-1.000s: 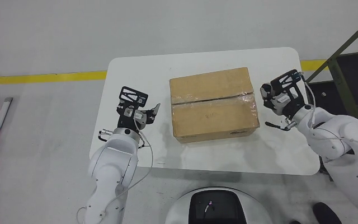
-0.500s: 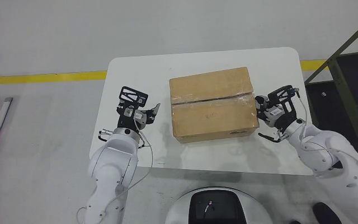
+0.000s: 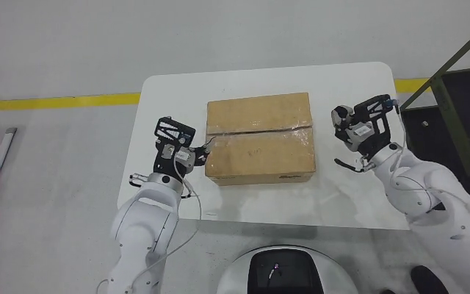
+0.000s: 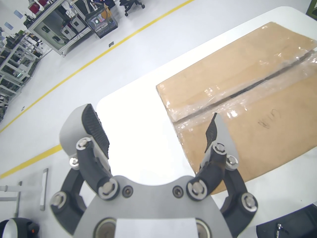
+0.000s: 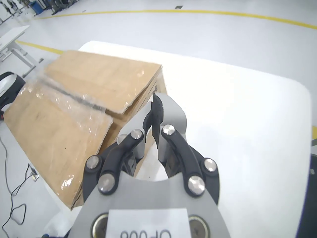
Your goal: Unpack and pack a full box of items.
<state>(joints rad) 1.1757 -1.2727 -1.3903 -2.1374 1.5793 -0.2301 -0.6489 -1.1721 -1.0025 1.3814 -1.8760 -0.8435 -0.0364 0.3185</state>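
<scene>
Looking down from the top camera, I saw the cardboard box (image 3: 260, 137) lying flat near the middle of the white tabletop (image 3: 352, 198). Its two top flaps were closed, and clear tape (image 3: 257, 131) ran along the seam between them.

The left end effector (image 3: 191, 140) sat at the box's left short end, spread wide and holding nothing. Through the left wrist camera, one ribbed pad (image 4: 95, 130) stood over bare tabletop. The other fingertip (image 4: 215, 127) lay right at the box's end edge, close to where the taped seam ran out. I could not tell whether that tip actually touched the cardboard.

The right end effector (image 3: 344, 121) was off the box's right short end and apart from it, with a strip of bare tabletop between the two. In the right wrist camera its fingers (image 5: 158, 111) were drawn together with nothing between them, and they pointed past the box's near corner. From that side the tape looked crinkled, and the flap ends nearest the fingers did not lie level, the farther flap's corner sitting a little higher than the other.

A yellow line (image 3: 66, 101) ran across the grey floor beyond the tabletop's far edge.
</scene>
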